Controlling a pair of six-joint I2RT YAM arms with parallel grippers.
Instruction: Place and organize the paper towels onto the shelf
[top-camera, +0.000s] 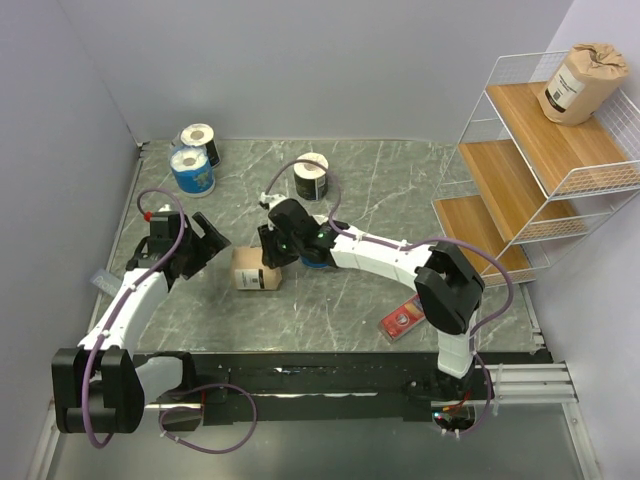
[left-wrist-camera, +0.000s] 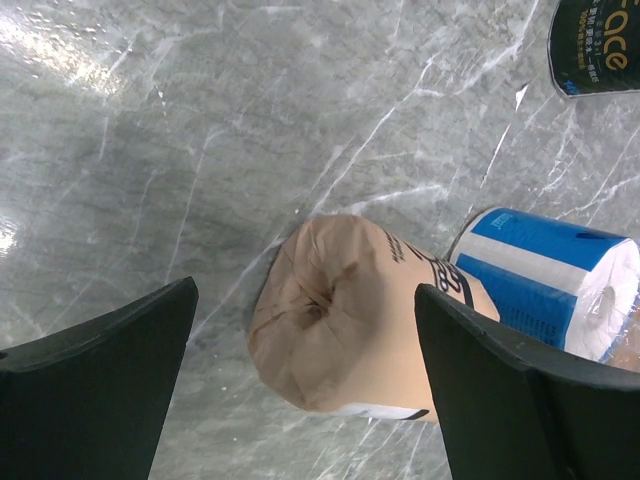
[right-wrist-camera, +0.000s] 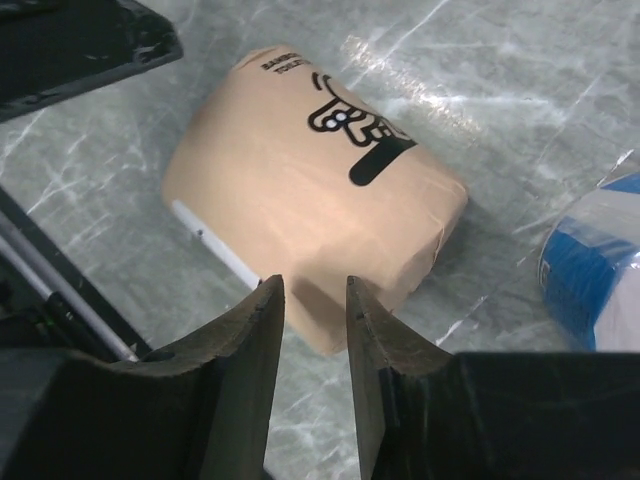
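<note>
A brown kraft roll (top-camera: 256, 269) lies on its side on the marble table between both grippers. My left gripper (top-camera: 212, 245) is open wide, its fingers either side of the roll's crumpled end (left-wrist-camera: 320, 320) without touching. My right gripper (top-camera: 270, 254) hovers at the roll's other side (right-wrist-camera: 310, 190), jaws only a narrow gap apart (right-wrist-camera: 312, 288), holding nothing. A blue roll (top-camera: 318, 262) lies just behind, under the right arm, also in the left wrist view (left-wrist-camera: 545, 275). The shelf (top-camera: 530, 170) stands at the right with another brown roll (top-camera: 583, 82) on its top tier.
A black roll with a white top (top-camera: 312, 178) stands mid-table. A blue roll (top-camera: 192, 171) and a dark roll (top-camera: 203, 140) stand at the back left corner. A flat red box (top-camera: 404, 318) lies by the right arm's base. Walls close in left and back.
</note>
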